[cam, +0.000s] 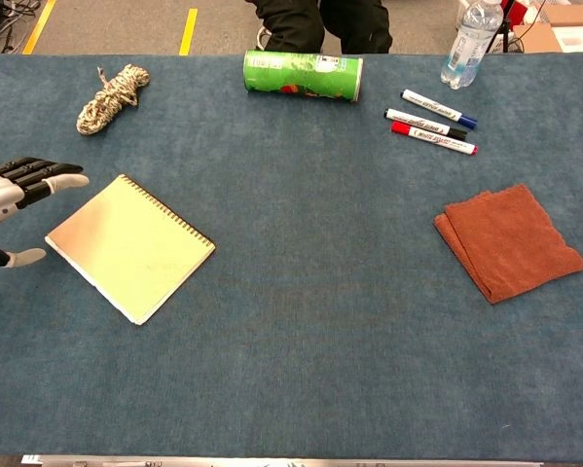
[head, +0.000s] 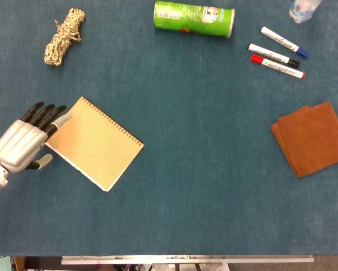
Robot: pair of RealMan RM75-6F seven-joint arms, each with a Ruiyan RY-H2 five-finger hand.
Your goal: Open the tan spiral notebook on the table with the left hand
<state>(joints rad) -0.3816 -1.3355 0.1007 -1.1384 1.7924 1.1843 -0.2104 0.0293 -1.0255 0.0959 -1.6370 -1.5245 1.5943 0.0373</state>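
Note:
The tan spiral notebook (head: 94, 143) (cam: 132, 247) lies shut and flat on the blue table, turned at an angle, with its wire spine along the upper right edge. My left hand (head: 26, 143) (cam: 9, 199) hovers at the notebook's left corner, fingers stretched out and close together, thumb lower down. Its fingertips (head: 60, 119) reach over the corner; I cannot tell whether they touch the cover. It holds nothing. The right hand shows in neither view.
A coil of rope (head: 62, 36) lies at the far left. A green can (head: 193, 18) lies on its side at the back, three markers (head: 277, 52) and a water bottle (cam: 471, 34) to its right. A folded brown cloth (head: 312, 137) sits at the right.

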